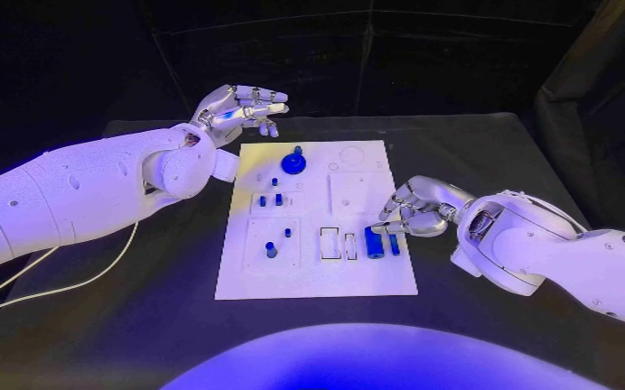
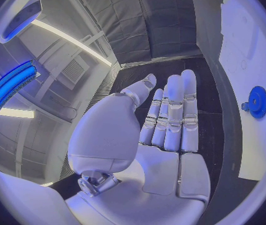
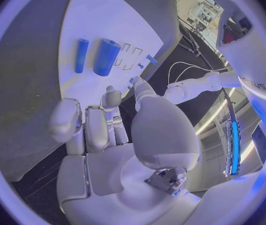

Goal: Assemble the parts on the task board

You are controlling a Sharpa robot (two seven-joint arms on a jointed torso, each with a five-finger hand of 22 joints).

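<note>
Fingers [image 1: 391, 220] of the right hand [image 1: 419, 208] curl empty just right of two blue cylinders [image 1: 380, 244] lying near-to-far on the task board [image 1: 247, 277]; left hand [image 1: 238, 110] hovers far, released.

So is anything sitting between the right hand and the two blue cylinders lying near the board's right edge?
Nothing visible. The right hand hovers just beside the two blue cylinders on the task board, holding nothing, and the right wrist view shows only bare white board between its fingertips and them.
</note>
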